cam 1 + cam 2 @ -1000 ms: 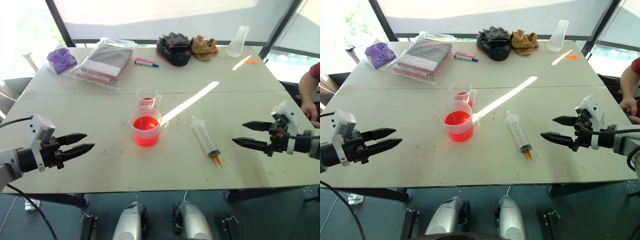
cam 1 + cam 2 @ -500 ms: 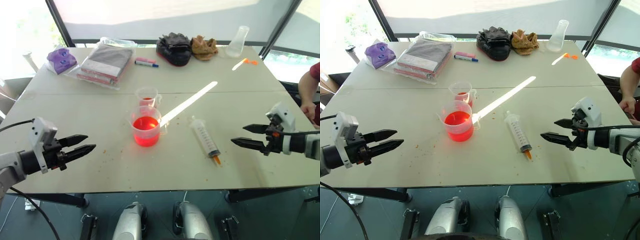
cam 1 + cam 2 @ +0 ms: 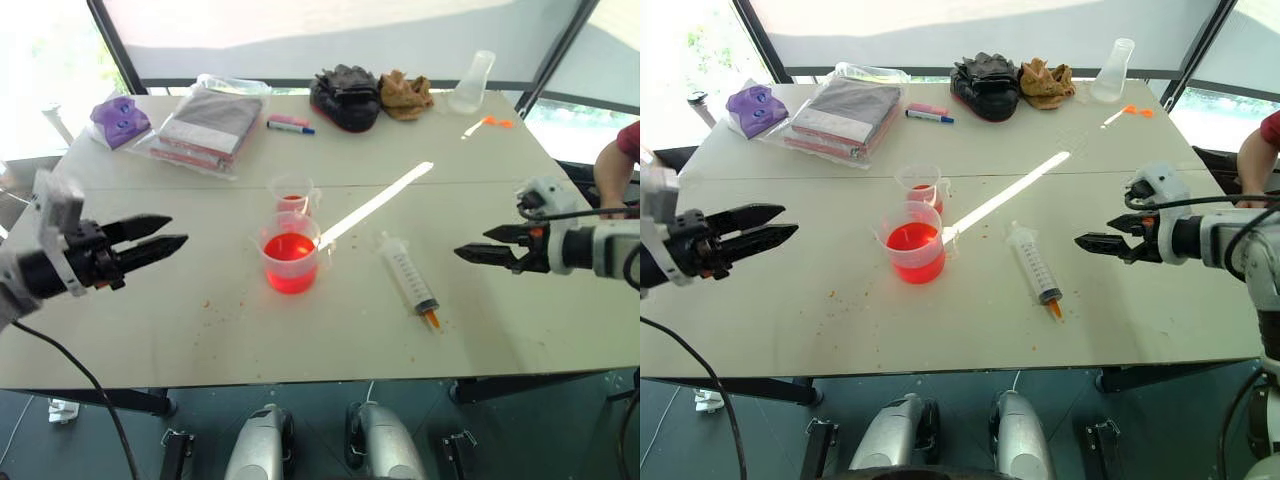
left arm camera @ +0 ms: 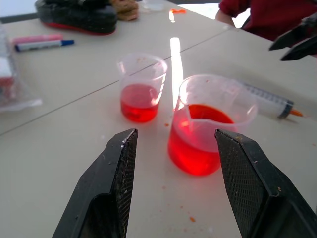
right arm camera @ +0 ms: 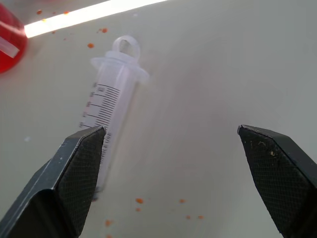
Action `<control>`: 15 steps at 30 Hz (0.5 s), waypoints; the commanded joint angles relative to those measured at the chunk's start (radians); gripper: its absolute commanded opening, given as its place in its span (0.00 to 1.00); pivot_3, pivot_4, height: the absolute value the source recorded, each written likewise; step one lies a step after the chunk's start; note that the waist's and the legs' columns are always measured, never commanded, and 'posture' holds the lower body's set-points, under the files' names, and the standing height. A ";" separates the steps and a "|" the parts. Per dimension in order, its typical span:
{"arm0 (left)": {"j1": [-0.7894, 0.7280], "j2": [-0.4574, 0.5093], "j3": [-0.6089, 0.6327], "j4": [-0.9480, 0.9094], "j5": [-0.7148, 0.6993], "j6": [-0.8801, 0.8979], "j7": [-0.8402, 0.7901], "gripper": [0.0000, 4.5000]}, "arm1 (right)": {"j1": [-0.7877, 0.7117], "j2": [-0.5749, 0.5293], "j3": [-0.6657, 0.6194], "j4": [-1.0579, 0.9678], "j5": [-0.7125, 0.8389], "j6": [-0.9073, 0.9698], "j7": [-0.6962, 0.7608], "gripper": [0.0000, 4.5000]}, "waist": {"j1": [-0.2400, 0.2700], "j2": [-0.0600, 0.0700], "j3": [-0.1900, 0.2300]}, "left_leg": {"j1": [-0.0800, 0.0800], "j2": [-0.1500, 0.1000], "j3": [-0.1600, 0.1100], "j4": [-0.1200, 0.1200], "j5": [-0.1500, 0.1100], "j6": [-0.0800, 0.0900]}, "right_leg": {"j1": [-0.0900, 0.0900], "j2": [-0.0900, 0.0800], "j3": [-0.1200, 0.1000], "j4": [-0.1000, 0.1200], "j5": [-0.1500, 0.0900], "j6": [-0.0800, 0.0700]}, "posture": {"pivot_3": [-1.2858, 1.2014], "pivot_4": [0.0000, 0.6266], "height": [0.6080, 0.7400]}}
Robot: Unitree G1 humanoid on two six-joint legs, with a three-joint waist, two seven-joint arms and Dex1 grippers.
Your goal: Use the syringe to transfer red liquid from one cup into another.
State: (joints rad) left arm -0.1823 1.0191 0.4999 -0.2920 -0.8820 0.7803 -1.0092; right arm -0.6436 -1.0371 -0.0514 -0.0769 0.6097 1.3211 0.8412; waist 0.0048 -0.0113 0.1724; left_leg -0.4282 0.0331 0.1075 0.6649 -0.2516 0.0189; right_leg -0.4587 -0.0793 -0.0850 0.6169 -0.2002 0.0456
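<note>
Table (image 3: pixel 150 330): pale top, orange speckles scattered around the beaker. All places below are given from the beaker.
Beaker (image 3: pixel 292 262): large clear cup, mid-table, upright, red liquid (image 3: pixel 291 272) filling roughly the lower half. Untouched.
Syringe (image 3: pixel 408 272): lies flat on the table to the beaker's right, well apart from it, orange tip toward the near edge, plunger end toward the far side. Not gripped.
Small cup (image 3: pixel 294 193): just behind the beaker, near it, upright, a shallow layer of red at the bottom.
Left gripper (image 3: pixel 163 239): well left of the beaker, in the air and pointing at it, jaws parted, nothing between them. Since a second ago it has risen, sits higher over the table.
Right gripper (image 3: pixel 476 246): right of the beaker, beyond the syringe, jaws spread wide and empty. In the last second it has moved in toward the syringe and tipped nose-down; in the right wrist view the barrel lies beside one finger (image 5: pixel 69 183), not between the two.
Meaning: judgement, this is the approach to the pick, no draw started. Next move needs the right jaws centred across the barrel before they close.
Risk: round barrel on a flat top, may roll away if nudged from one side.
</note>
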 commanded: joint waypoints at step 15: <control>-0.040 -0.110 -0.163 -0.063 0.092 -0.103 0.021 0.57 | -0.377 0.232 0.437 0.358 -0.121 0.094 0.032 0.99 | 0.000 0.000 0.000 | -0.001 -0.001 0.002 0.001 0.000 0.001 | 0.000 0.000 0.000 0.001 0.002 0.004 | 0.52 0.24 1.00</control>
State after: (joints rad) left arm -0.2360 0.9169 0.3026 -0.3201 -0.7889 0.6893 -1.0087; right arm -0.9898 -0.8076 0.3672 0.2548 0.5126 1.4450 0.8497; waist 0.0047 -0.0116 0.1724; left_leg -0.4296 0.0324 0.1092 0.6660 -0.2513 0.0196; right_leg -0.4586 -0.0792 -0.0848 0.6177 -0.1978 0.0498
